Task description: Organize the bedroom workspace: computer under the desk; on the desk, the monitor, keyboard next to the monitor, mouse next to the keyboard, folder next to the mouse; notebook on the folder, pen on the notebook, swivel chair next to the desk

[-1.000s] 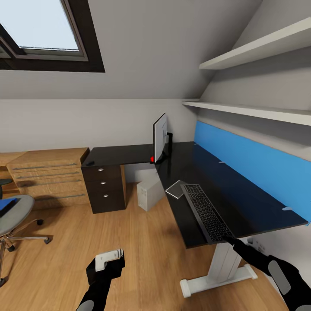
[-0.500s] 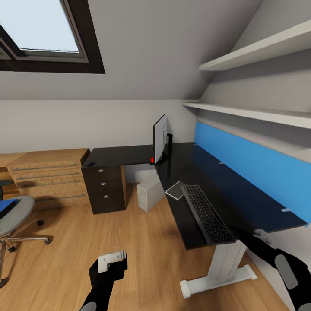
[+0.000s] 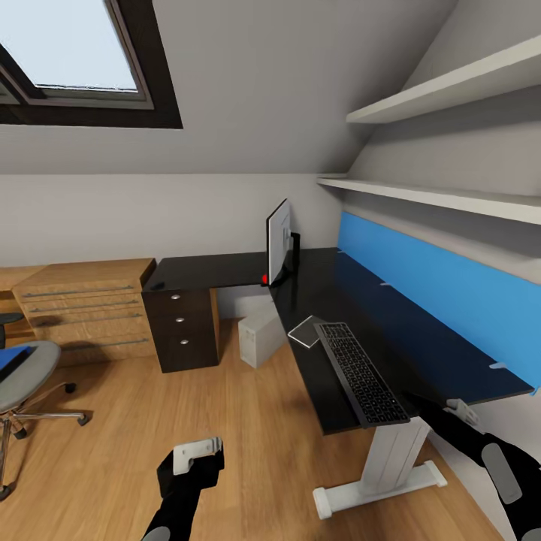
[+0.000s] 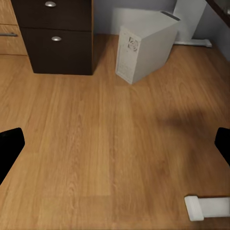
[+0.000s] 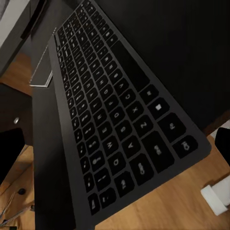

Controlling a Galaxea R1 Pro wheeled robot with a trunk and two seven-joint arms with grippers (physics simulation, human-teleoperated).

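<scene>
On the glossy black-topped L-shaped desk (image 3: 248, 268), the slim dark grey keyboard (image 3: 362, 372) lies along the front edge with its near end just over the desk's corner, and a thin dark rectangle with a pale edge, apparently the notebook (image 3: 306, 330), touches its far end. Farther back the thin flat monitor (image 3: 279, 239), seen edge-on with a red dot at its lower corner, stands upright on the desk, well apart from the keyboard. Below, the light grey-white tower computer (image 3: 260, 335) sits on the wood floor at the desk's inner corner, partly under the top. So monitor, computer and keyboard look roughly placed, though the keyboard probably still needs moving closer to the monitor. A small black shape on the desk's far wing may be the mouse (image 3: 157, 284); it is too small to be sure. The grey swivel chair (image 3: 19, 376) stands well away at the room's left, with a blue sliver of the folder (image 3: 10, 356) on its seat, so folder, stack and chair remain to be done.

The right gripper (image 3: 463, 411) hovers just beside the desk's near corner, fingers spread and empty. The left gripper (image 3: 197, 454) hangs over bare floor, also wide and empty.
</scene>
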